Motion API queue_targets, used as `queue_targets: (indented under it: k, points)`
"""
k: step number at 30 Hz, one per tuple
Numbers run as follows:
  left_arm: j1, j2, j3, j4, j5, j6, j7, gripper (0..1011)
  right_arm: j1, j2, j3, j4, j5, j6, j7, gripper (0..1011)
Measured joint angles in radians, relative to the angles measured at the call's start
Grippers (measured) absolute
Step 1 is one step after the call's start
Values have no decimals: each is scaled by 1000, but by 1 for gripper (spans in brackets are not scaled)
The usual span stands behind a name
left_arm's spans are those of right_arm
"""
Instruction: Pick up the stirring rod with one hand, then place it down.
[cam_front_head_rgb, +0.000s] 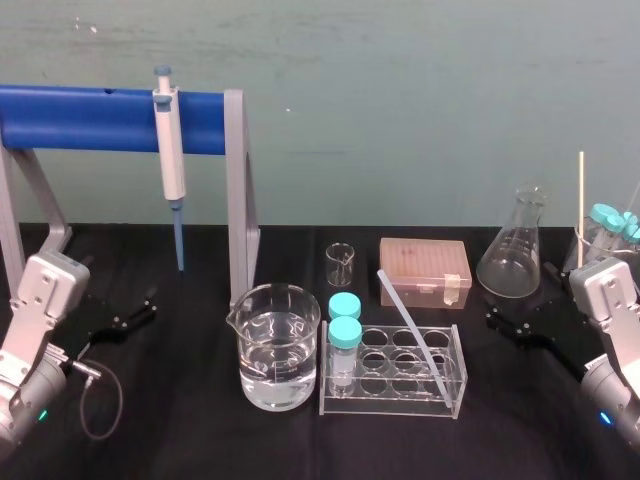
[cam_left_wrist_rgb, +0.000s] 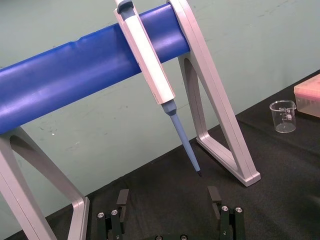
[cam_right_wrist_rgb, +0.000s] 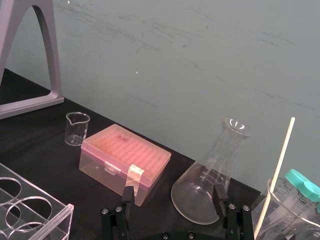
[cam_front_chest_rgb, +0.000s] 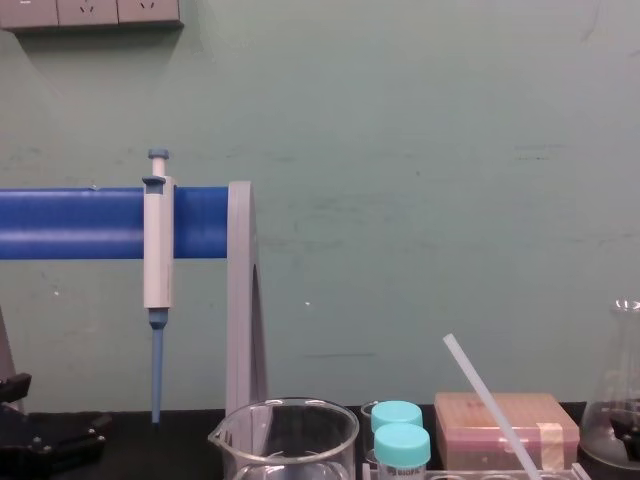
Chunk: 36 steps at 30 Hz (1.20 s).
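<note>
Rod (cam_front_head_rgb: 412, 322): thin, straight, translucent, straw-like, leaning tilted in clear plastic rack (cam_front_head_rgb: 390, 408). L gripper (cam_left_wrist_rgb: 168, 192) & R gripper (cam_right_wrist_rgb: 173, 190): black, angular, fingers spread, empty.

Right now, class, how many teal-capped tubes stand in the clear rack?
2, both at the left end of the rack: the front tube, and the rear tube right behind it.

Your right gripper (cam_right_wrist_rgb: 173, 199) hangs wide open, and you've got the pink box (cam_right_wrist_rgb: 125, 157) and flask (cam_right_wrist_rgb: 207, 180) just ahead.
</note>
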Motion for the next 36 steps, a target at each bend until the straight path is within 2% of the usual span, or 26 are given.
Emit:
queue_targets:
  k: [9,15,16,19,22,26,28,33,36]
  points:
    - [0,0,0,0,0,0,0,1000,-6,-2,11,-6,2,5,9,1003]
    - [0,0,0,0,0,0,0,1000,-74,36,56,-100,39,36,41,1003]
    - [0,0,0,0,0,0,0,1000,-74,36,56,-100,39,36,41,1003]
    - [0,0,0,0,0,0,0,1000,-137,71,90,-183,90,61,81,1003]
    - [0,0,0,0,0,0,0,1000,-173,96,106,-228,126,69,122,1003]
    - [0,0,0,0,0,0,0,1000,-220,143,128,-294,180,77,214,1003]
    - [0,0,0,0,0,0,0,1000,-230,153,131,-313,194,77,252,1003]
    - [0,0,0,0,0,0,0,1000,-223,151,127,-330,218,81,319,1003]
    - [0,0,0,0,0,0,0,1000,-195,135,110,-324,217,88,356,1003]
